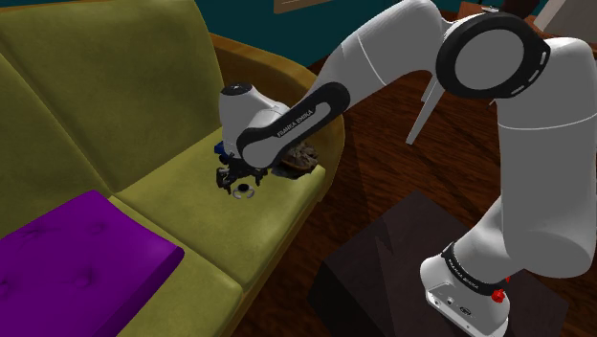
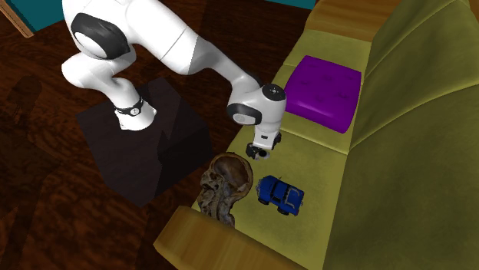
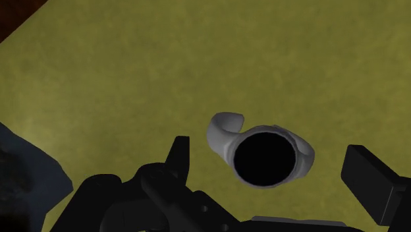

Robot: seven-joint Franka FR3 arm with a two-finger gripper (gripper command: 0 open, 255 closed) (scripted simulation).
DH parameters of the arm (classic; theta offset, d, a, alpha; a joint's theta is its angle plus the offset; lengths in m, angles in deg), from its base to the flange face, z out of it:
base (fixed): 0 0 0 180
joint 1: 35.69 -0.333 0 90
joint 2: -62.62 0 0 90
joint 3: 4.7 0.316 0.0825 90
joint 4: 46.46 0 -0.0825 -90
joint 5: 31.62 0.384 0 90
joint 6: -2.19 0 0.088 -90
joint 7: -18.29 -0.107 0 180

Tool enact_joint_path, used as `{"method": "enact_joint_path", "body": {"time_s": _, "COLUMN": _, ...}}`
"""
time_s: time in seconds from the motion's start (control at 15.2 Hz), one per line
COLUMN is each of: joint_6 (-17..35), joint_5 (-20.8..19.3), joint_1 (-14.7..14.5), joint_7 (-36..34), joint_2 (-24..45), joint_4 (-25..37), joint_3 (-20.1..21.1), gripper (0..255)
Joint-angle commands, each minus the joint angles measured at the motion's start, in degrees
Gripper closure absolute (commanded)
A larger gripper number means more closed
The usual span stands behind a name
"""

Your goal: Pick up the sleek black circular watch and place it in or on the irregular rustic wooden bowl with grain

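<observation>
1. Olive-green sofa (image 2: 384,153) stands on a dark wooden floor (image 1: 383,144), with a purple cushion (image 2: 326,92) lying on its seat.
2. The white arm reaches from its dark box stand (image 1: 383,258) over the sofa's front edge, with the black gripper (image 3: 273,161) pointing down at the seat.
3. The gripper's fingers (image 3: 178,158) stand wide apart and clasp nothing.
4. The watch (image 3: 265,158), a round black face on a grey band, lies flat on the seat fabric. In the wrist view it sits between the two fingers, and neither touches it.
5. In the shoulder view the watch (image 1: 245,190) shows just under the gripper (image 1: 232,180), near the seat's front edge.
6. The brown, rough-rimmed wooden bowl (image 2: 230,180) rests on the seat near the armrest and close to the gripper (image 2: 257,151), apart from the watch.
7. A blue toy car (image 2: 280,194) sits just beside the bowl, further towards the backrest.
</observation>
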Motion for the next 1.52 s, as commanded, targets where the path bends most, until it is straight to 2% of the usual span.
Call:
{"method": "enact_joint_path", "body": {"time_s": 0.0, "joint_6": 0.02, "joint_5": -0.01, "joint_1": 0.0, "joint_7": -0.01, "joint_2": 0.01, "joint_4": 0.0, "joint_3": -0.01, "gripper": 0}}
{"method": "enact_joint_path", "body": {"time_s": 0.07, "joint_6": 0.01, "joint_5": 0.0, "joint_1": 0.0, "joint_7": 0.0, "joint_2": 0.01, "joint_4": 0.0, "joint_3": 0.0, "gripper": 0}}
{"method": "enact_joint_path", "body": {"time_s": 0.13, "joint_6": 0.01, "joint_5": 0.0, "joint_1": 0.0, "joint_7": 0.0, "joint_2": 0.01, "joint_4": 0.0, "joint_3": 0.0, "gripper": 255}}
{"method": "enact_joint_path", "body": {"time_s": 0.73, "joint_6": 0.02, "joint_5": -0.01, "joint_1": 0.0, "joint_7": -0.01, "joint_2": 0.01, "joint_4": -0.01, "joint_3": 0.0, "gripper": 255}}
{"method": "enact_joint_path", "body": {"time_s": 1.19, "joint_6": -2.45, "joint_5": 1.02, "joint_1": 0.64, "joint_7": 0.63, "joint_2": -2.79, "joint_4": -0.03, "joint_3": 0.83, "gripper": 255}}
{"method": "enact_joint_path", "body": {"time_s": 1.25, "joint_6": -2.45, "joint_5": 1.02, "joint_1": 0.64, "joint_7": 0.63, "joint_2": -2.79, "joint_4": -0.03, "joint_3": 0.83, "gripper": 0}}
{"method": "enact_joint_path", "body": {"time_s": 1.39, "joint_6": -24.62, "joint_5": 13.74, "joint_1": 3.65, "joint_7": -2.06, "joint_2": 11.17, "joint_4": 23.5, "joint_3": 1.86, "gripper": 0}}
{"method": "enact_joint_path", "body": {"time_s": 1.45, "joint_6": -31.39, "joint_5": 16.87, "joint_1": 4.31, "joint_7": -4.24, "joint_2": 16.42, "joint_4": 31.74, "joint_3": 1.91, "gripper": 0}}
